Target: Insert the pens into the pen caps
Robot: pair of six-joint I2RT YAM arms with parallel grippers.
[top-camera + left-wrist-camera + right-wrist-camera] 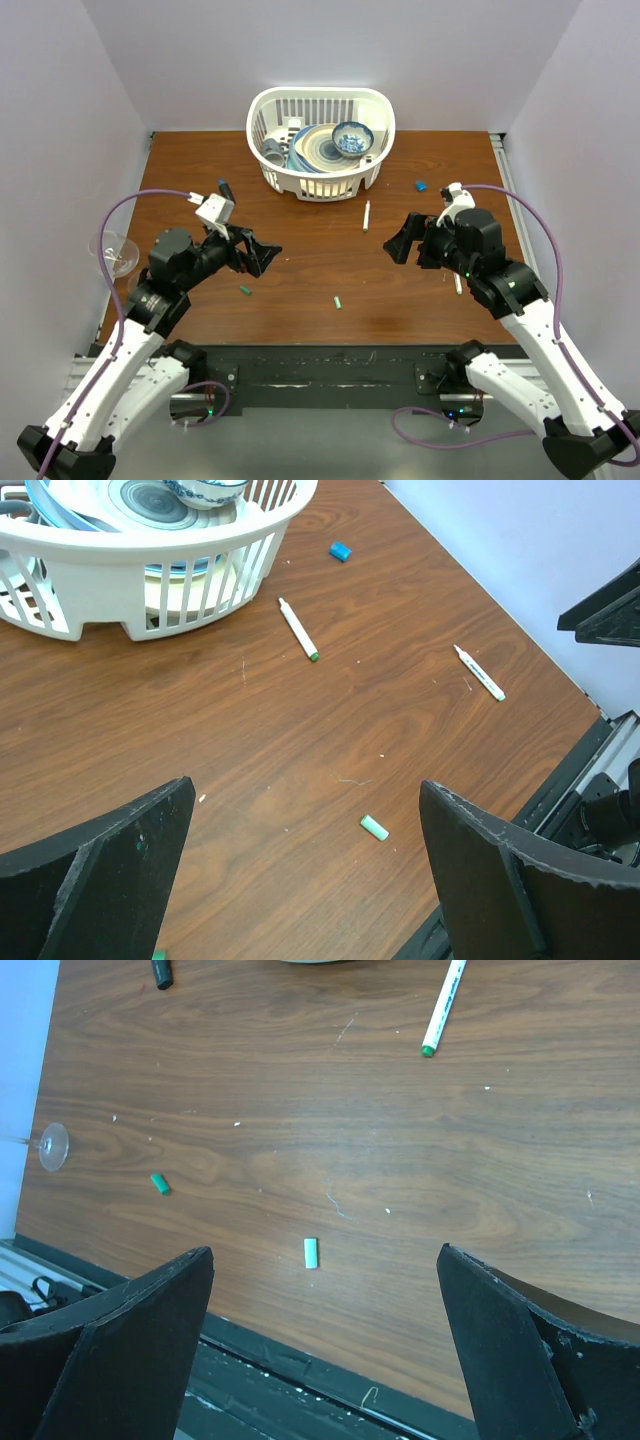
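Clerk: Item one, nearest the lens: left gripper [266, 253], jaws spread wide, nothing between them. Item two: right gripper [399, 240], likewise wide and empty. Both hang above the table [300, 230], facing each other across the middle. I judge them poised to pick, with no pick begun.

Checker: Task stock?

Clerk: First pen [366, 216], lying flat just in front of the basket [300, 186], green tip bare. Second pen [458, 283], flat beside the right arm and partly hidden by it from above. Light green cap [339, 301] and dark green cap [244, 291], both on their sides near the front edge, well apart from either pen. Nothing is capped.

Checker: Why so scattered?

Clerk: Cannot tell. As laid, each pen and cap needs a separate lift before mating.

Checker: Sundries?

Clerk: Crockery in the basket; blue piece [421, 185]; black object [226, 187]; stemmed glass [113, 250] at the left edge.

Checker: Markings?

Clerk: Dark print along the second pen's barrel, too small to read. No brand legible anywhere.
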